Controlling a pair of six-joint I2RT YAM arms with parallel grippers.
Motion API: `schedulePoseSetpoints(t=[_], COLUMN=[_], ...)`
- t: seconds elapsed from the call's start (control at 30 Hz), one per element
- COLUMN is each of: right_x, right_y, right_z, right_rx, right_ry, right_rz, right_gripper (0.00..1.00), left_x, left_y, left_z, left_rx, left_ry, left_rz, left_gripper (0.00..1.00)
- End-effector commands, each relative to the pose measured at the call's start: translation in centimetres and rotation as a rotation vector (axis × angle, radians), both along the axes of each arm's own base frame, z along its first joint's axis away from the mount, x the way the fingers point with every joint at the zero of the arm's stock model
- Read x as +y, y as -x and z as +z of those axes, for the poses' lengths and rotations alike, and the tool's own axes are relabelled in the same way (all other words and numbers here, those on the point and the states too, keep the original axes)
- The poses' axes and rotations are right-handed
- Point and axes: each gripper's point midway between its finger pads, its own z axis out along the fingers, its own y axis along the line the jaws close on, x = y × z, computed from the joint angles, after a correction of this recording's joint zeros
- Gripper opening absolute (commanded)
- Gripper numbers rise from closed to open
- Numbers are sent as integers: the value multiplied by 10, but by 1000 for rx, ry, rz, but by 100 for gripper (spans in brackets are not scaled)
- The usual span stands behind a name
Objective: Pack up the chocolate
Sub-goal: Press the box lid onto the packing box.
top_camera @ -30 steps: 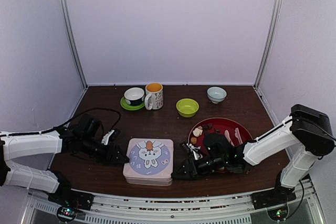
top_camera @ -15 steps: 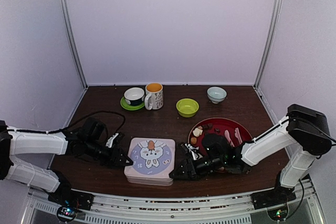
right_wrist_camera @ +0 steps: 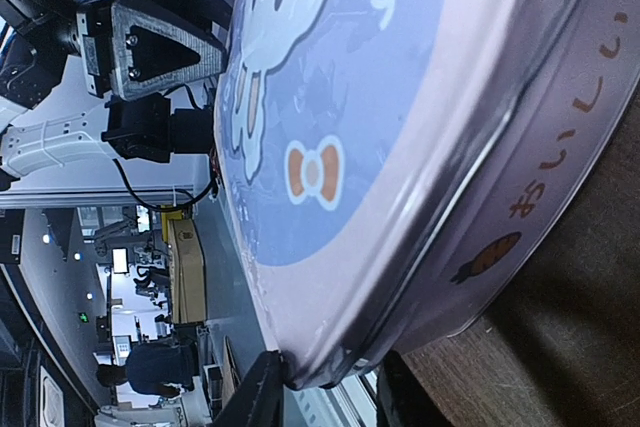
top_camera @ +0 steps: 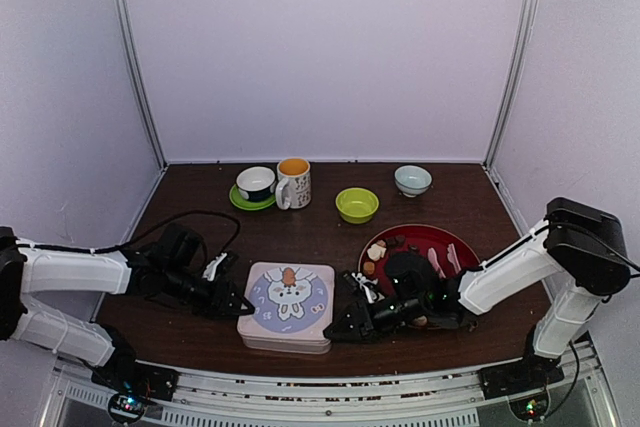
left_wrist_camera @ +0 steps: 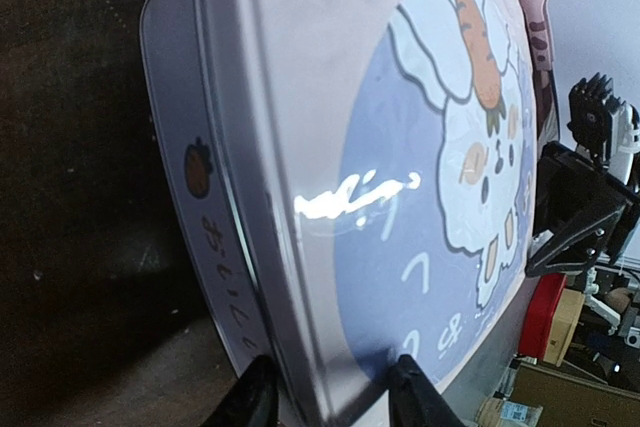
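Where the left claw (left_wrist_camera: 335,402) sits: at the left edge of the rabbit tin (top_camera: 285,302), low over the table (top_camera: 300,237), its arm lying in from the left.
Grip of the left claw: partly closed on the tin. One fingertip (left_wrist_camera: 255,402) is against the side wall and the other rests on top of the lid, with the lid's rim pinched between them.
Place of the right claw (right_wrist_camera: 330,387): at the opposite, right edge of the tin, facing the left claw across the lid.
Grip of the right claw: narrowed onto the same rim. One fingertip (right_wrist_camera: 262,387) touches the lid's top edge and the other lies against the tin's lower edge.
The rabbit tin: pale, square with rounded corners, lid on, lying flat between the two claws. The lid shows a white rabbit with a carrot on a blue disc, and lettering runs along the side wall.
The chocolate (top_camera: 377,250): small cream, tan and dark pieces on the red plate (top_camera: 445,235), behind the right claw on the far side of its wrist and well apart from the left claw.
The red plate: partly covered by the right arm.
The pink tongs (top_camera: 437,259): on the plate, beyond the chocolate as seen from the right claw.
The green bowl (top_camera: 357,205): toward the back of the table, well beyond both claws, nearer the right one.
The mug (top_camera: 293,183): farther back, beyond the tin from the claws, upright.
The cup (top_camera: 256,183): just beside the mug, standing on a green saucer (top_camera: 240,200), far ahead of the left claw.
The pale bowl (top_camera: 412,180): at the back, past the plate from the right claw.
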Motion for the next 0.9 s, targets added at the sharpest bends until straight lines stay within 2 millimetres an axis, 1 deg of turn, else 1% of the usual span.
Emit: schedulePoseSetpoints(t=[0.0,0.17,0.27,0.37,0.4,0.5,0.53,0.67,0.7,0.77,0.83,0.87], right_x=[-14,-21,-26,-30,-32,-35,-36,-44,-43,-44,-44,-42], right_y=[12,15,16,18,18,20,21,25,24,22,17,14], right_z=[-42,-58,-67,-71,-71,-75,-77,-86,-86,-85,-80,-73], right_rx=[37,53,55,57,58,61,64,67,63,50,28,14], right_ry=[101,152,194,209,213,228,235,268,264,263,255,237], right_rz=[-7,0,-3,-4,-6,-4,-1,0,-2,-16,-29,-38], right_gripper=[26,26,22,20,17,8,7,5,5,0,0,2], left_x=[8,9,10,9,9,7,5,-11,-10,-8,-8,-8], left_y=[14,16,16,17,17,15,15,14,15,14,12,11], left_z=[-28,-33,-33,-32,-30,-23,-20,1,2,1,4,6], left_rx=[51,55,57,56,53,40,37,14,12,7,-7,-15], left_ry=[-103,-114,-115,-108,-105,-84,-69,88,88,69,66,70], left_rz=[-24,-26,-26,-27,-25,-19,-20,-15,-15,-16,-10,-5], left_gripper=[38,38,38,38,38,38,39,42,42,42,42,43])
